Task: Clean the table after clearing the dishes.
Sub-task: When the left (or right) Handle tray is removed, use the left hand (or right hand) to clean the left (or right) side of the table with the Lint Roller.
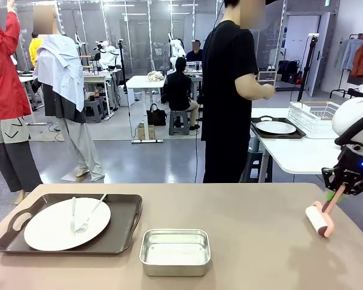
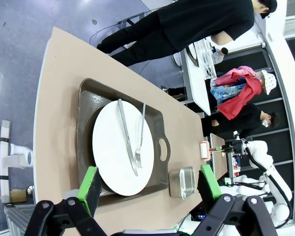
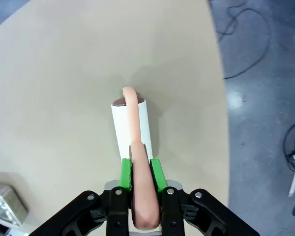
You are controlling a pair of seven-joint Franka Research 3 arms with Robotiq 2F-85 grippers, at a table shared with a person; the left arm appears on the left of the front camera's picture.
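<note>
Table (image 1: pixel 248 211): beige top carrying one dark tray (image 1: pixel 124 231) and one steel pan (image 1: pixel 174 251), with one roller (image 1: pixel 320 220) above it. The tray lies just left of the pan, near the table's left corner, and holds one white plate (image 1: pixel 51 229) with two metal utensils (image 1: pixel 88 216) side by side. The roller is held up well right of the pan, close to the right edge. Bare top runs between pan and roller, and from the pan to the far edge. Right jaws are clamped on the roller's pink handle (image 3: pixel 142 196), with the white roll above the surface. Left jaws stand wide apart, holding nothing, their green pads (image 2: pixel 88 184) framing the tray. A second tray (image 1: pixel 257 125) with one plate (image 1: pixel 276 127) sits on a white table (image 1: pixel 296 157), far beyond the pan to its right, beside a person (image 1: pixel 227 90).
</note>
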